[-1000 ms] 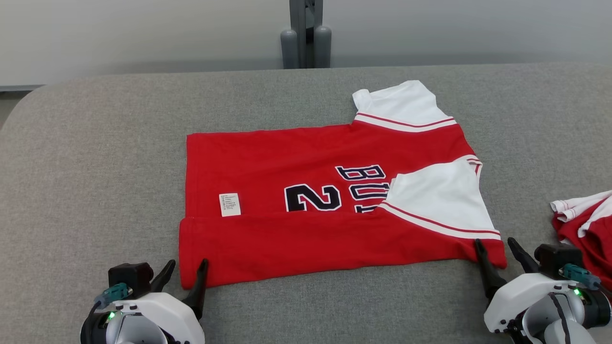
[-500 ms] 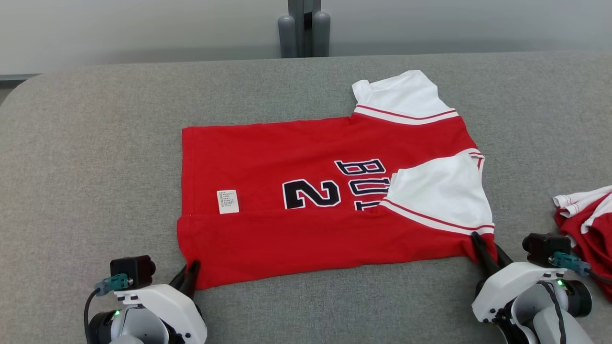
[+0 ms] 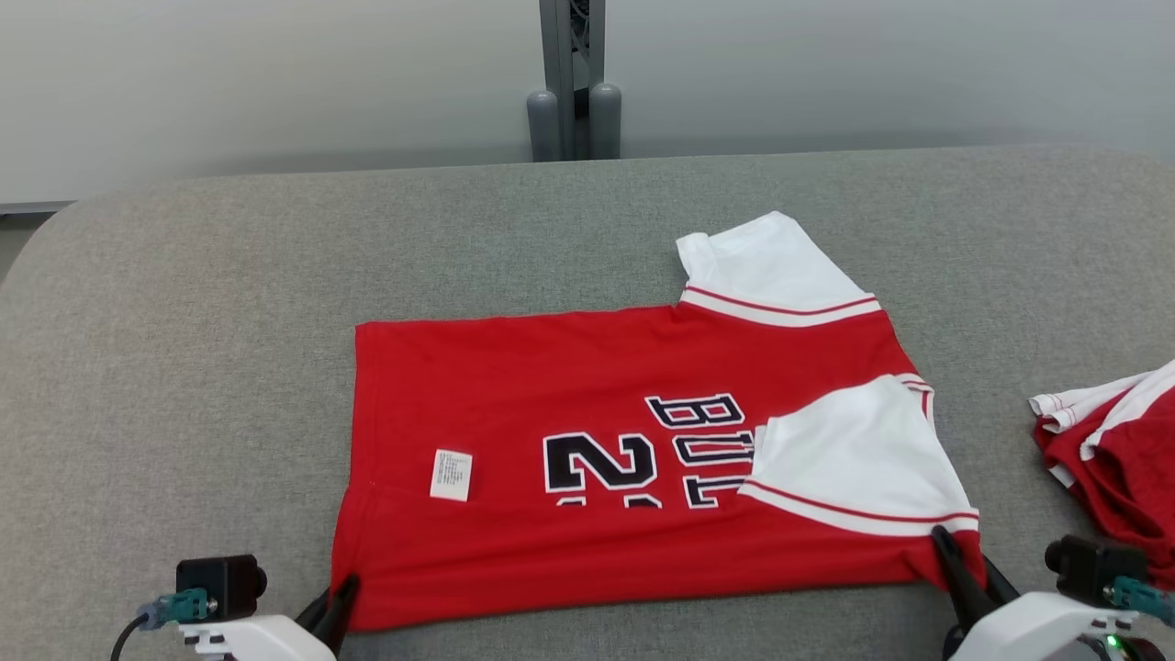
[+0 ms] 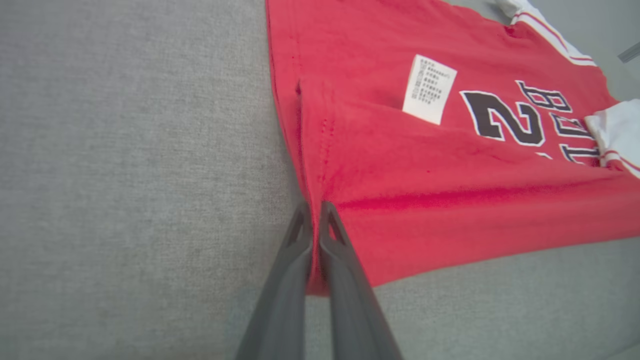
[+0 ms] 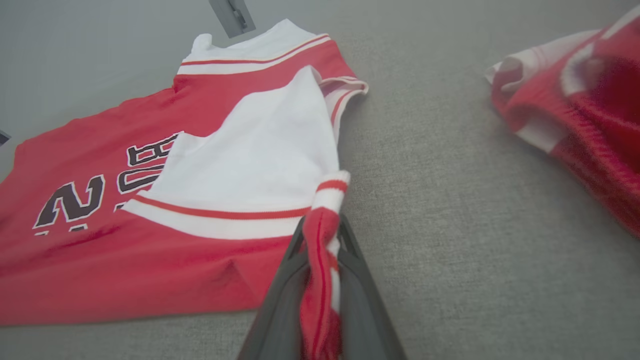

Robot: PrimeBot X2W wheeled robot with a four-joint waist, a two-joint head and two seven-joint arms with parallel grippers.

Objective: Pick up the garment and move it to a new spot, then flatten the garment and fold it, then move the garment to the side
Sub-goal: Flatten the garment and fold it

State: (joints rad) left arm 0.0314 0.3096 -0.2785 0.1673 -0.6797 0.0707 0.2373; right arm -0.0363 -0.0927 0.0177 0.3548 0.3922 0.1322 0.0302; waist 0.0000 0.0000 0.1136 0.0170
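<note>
Jersey (image 3: 551, 386) lengthwise across counter (image 3: 184, 321), near edge between left end effector (image 3: 347, 588) pinching hem corner and right end effector (image 3: 955, 551) pinching sleeve corner.

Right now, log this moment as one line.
step: fold | left hand: shut on jersey, near left corner | right hand: shut on near right corner | second garment: apart, right
</note>
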